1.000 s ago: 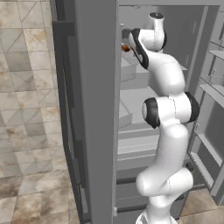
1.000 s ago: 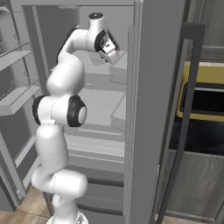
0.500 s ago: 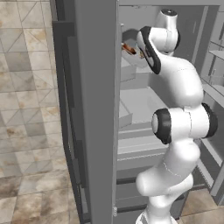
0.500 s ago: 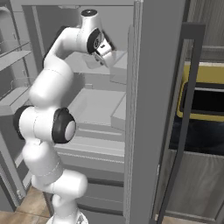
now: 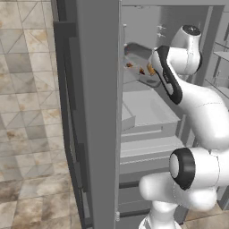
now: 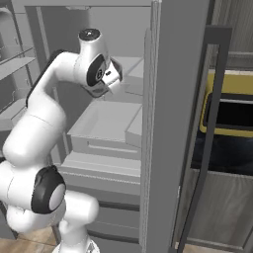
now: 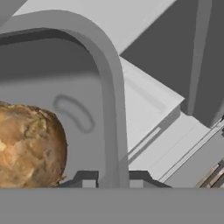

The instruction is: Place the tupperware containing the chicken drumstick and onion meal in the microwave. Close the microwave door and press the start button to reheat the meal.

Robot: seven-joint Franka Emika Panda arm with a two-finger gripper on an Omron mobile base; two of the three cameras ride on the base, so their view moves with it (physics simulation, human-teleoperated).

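Fridge (image 5: 98, 112) interior: gripper (image 7: 109, 179) straddles the tupperware (image 7: 109, 96) rim (drumstick (image 7: 28, 146) inside).

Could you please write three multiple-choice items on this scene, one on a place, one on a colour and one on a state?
1. Where is the tupperware?
A. on the tiled floor
B. up inside the open grey cabinet
C. on the yellow appliance

2. What colour is the food in it?
A. green
B. white
C. orange-brown

3. How does the gripper stand to the container?
A. its fingertips sit either side of the rim
B. far off, over the floor
C. pressed flat on the food

Answers:
1 B, the left base view shows it held inside the cabinet by the gripper.
2 C, the hand view shows orange-brown food.
3 A, the hand view shows the rim running between the two fingertips.
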